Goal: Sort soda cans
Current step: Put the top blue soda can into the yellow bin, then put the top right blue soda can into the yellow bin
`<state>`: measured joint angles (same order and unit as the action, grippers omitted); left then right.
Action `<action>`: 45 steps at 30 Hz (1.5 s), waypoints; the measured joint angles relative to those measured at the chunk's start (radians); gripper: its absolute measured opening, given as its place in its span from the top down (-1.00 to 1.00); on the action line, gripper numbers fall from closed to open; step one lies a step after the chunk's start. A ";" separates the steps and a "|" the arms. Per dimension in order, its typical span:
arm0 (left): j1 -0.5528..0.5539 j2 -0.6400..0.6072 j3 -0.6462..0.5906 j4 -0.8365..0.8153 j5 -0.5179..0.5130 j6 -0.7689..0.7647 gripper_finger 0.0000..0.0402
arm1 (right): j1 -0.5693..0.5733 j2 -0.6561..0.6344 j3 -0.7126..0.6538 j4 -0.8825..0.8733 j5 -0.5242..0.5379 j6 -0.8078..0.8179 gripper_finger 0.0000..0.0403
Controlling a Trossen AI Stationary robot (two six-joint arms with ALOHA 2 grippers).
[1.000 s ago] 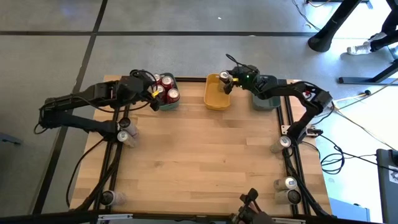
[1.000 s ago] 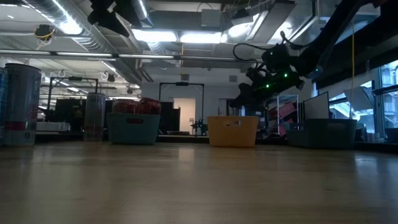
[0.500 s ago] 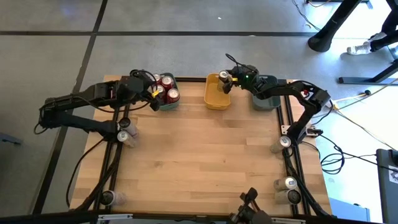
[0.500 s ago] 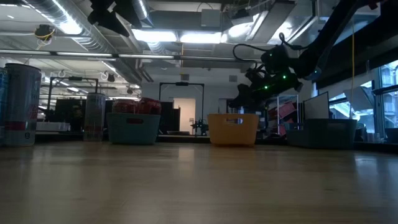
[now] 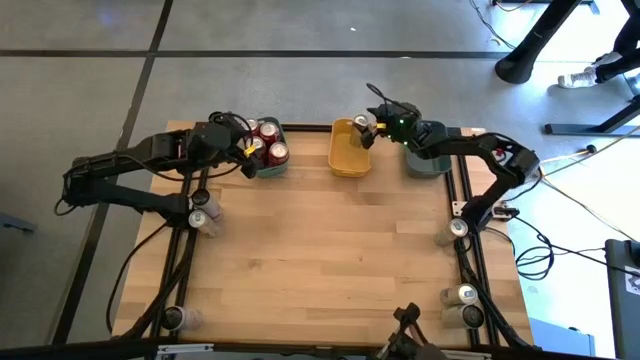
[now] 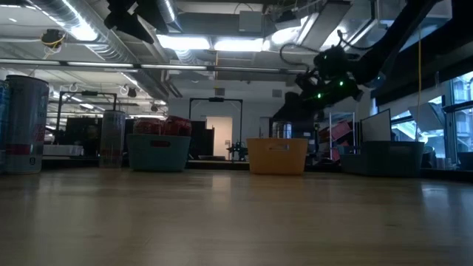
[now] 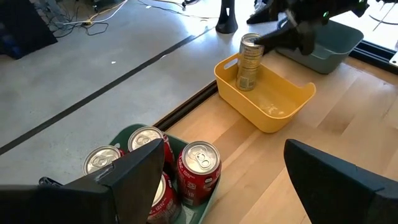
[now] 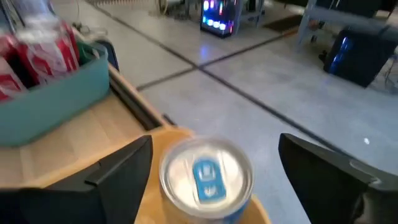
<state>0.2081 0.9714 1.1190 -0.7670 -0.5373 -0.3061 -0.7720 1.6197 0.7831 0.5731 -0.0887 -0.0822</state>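
On the pale wooden plank surface (image 5: 320, 260), three trays sit in a row along the far edge. From the middle of the surface, the rectangular teal plastic tray (image 5: 268, 163) lies at about eleven o'clock, the rectangular yellow plastic tray (image 5: 347, 158) at twelve, and the rectangular grey-blue plastic tray (image 5: 428, 163) at one o'clock.

The right gripper (image 5: 366, 131) hangs over the far right corner of the yellow tray. Its fingers (image 8: 118, 167) stand wide apart on either side of a gold metal soda can with a silver top (image 7: 249, 61), and do not press on it. The can stands upright inside the yellow tray, near its far end.

The left gripper (image 5: 243, 152) hovers at the near left edge of the teal tray, its fingers (image 7: 134, 180) apart and holding nothing. Inside that tray a cluster of red metal soda cans with silver tops (image 7: 198, 172) stands upright, packed close together.

More silver-topped cans (image 5: 203, 218) stand outside the trays: some at nine o'clock by the left edge, others at three and four o'clock along the right edge.
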 joint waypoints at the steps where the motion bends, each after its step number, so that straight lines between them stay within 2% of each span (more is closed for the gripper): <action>1: 0.000 0.000 0.000 0.000 0.000 0.001 -0.59 | 0.000 -0.019 0.000 -0.009 0.000 -0.002 -0.73; 9: 0.000 0.000 0.000 0.000 0.000 0.009 -0.59 | 0.026 -0.234 0.001 -0.270 0.000 -0.067 -0.73; 13: 0.000 0.000 0.000 0.000 0.000 0.020 -0.59 | 0.084 -0.373 0.037 -0.518 0.006 -0.114 -0.73; 21: 0.000 0.000 0.000 -0.001 0.000 0.022 -0.59 | 0.237 -0.554 0.165 -1.042 0.128 -0.070 -0.73; 26: 0.000 0.000 0.000 -0.003 0.000 0.021 -0.59 | 0.340 -0.597 0.230 -1.356 0.097 -0.025 -0.73; 32: 0.000 0.000 0.000 -0.004 0.000 0.025 -0.59 | 0.459 -0.609 0.270 -1.638 0.096 0.083 -0.73; 45: 0.000 0.000 0.000 -0.004 0.000 0.029 -0.59 | 0.611 -0.609 0.279 -2.017 0.096 0.337 -0.73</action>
<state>0.2085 0.9714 1.1189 -0.7712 -0.5369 -0.2771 -0.1612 1.0111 1.0622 -1.4434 0.0075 0.2546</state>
